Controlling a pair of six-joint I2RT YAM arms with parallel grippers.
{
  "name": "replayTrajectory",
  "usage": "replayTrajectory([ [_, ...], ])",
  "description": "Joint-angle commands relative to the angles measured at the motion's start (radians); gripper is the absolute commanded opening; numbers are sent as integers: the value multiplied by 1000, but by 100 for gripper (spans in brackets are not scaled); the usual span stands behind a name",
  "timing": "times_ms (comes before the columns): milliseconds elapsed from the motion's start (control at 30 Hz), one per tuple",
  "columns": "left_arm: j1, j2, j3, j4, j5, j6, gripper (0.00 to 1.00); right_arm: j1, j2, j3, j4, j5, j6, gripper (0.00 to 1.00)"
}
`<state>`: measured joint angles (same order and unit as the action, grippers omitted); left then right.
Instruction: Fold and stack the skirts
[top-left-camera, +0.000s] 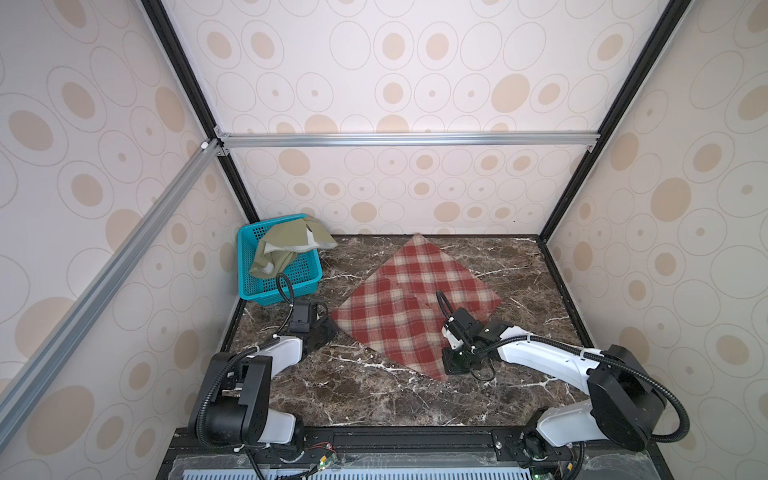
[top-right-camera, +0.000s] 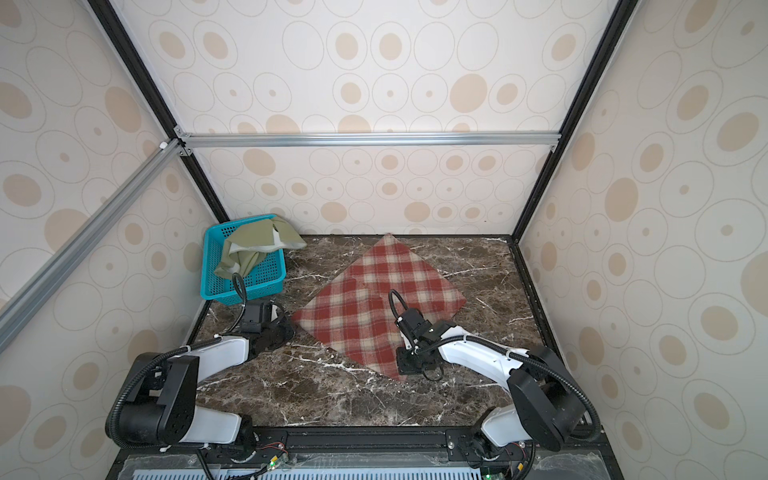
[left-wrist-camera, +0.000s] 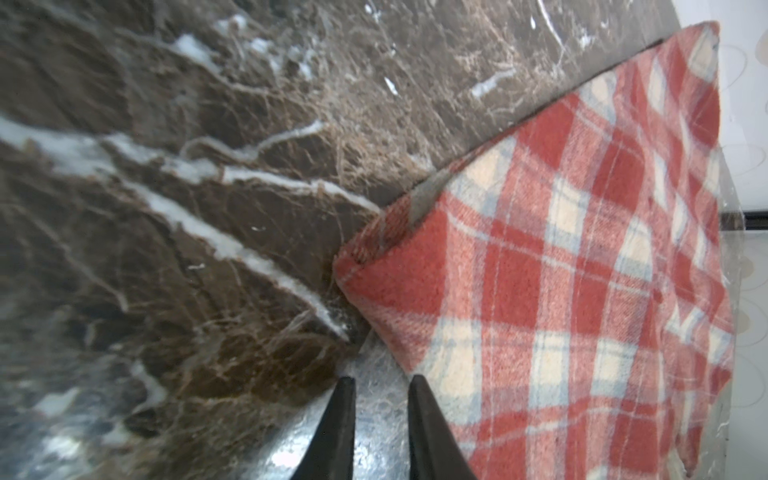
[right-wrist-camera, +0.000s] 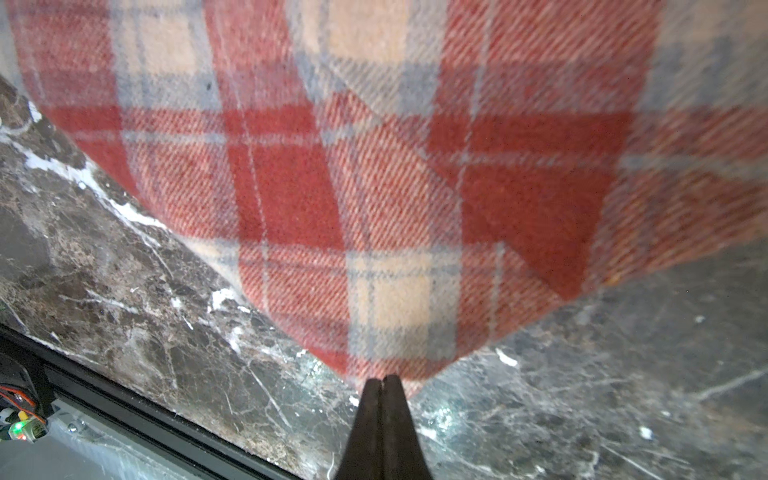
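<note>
The plaid skirt (top-left-camera: 399, 299) lies flat on the bench (top-left-camera: 353, 395) as a diamond. 1 corner points at the back wall and 1 at the near edge; neither axis looks clearly longer. At its left corner the left pincer (left-wrist-camera: 380, 380) is released, its 2 fingers narrowly parted over bare marble. The right pincer (right-wrist-camera: 382, 379) is clenched at the near corner; whether it pinches cloth is unclear. The olive skirt (top-left-camera: 286, 245) drapes over the teal basket (top-left-camera: 259, 289), far left.

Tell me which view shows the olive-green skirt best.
Both top views: the olive-green skirt lies crumpled in the teal basket, draping over its rim. Neither wrist view shows it; they show mostly the plaid skirt and marble tabletop.
</note>
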<state>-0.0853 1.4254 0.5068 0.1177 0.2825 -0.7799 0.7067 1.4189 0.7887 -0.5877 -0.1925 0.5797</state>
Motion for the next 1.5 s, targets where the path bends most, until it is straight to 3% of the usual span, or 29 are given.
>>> replayTrajectory([
  [0,17,16,0,29,-22,-5,26,7,20,27,-7,-8,12,0],
  [233,48,38,-17,98,-8,-13,40,9,42,45,-12,-15,7,0],
  [367,56,79,-17,150,20,-27,41,10,57,56,-18,-13,6,0],
  [800,58,172,-5,245,64,-56,24,10,82,86,-49,5,-7,0],
  [1033,59,99,13,144,20,-15,0,9,64,85,-60,20,-26,0],
  [1433,59,-44,68,-59,-54,61,0,37,-9,84,-133,94,-125,0],
  [1467,59,-49,74,-73,-57,67,0,55,-17,90,-149,123,-138,7],
])
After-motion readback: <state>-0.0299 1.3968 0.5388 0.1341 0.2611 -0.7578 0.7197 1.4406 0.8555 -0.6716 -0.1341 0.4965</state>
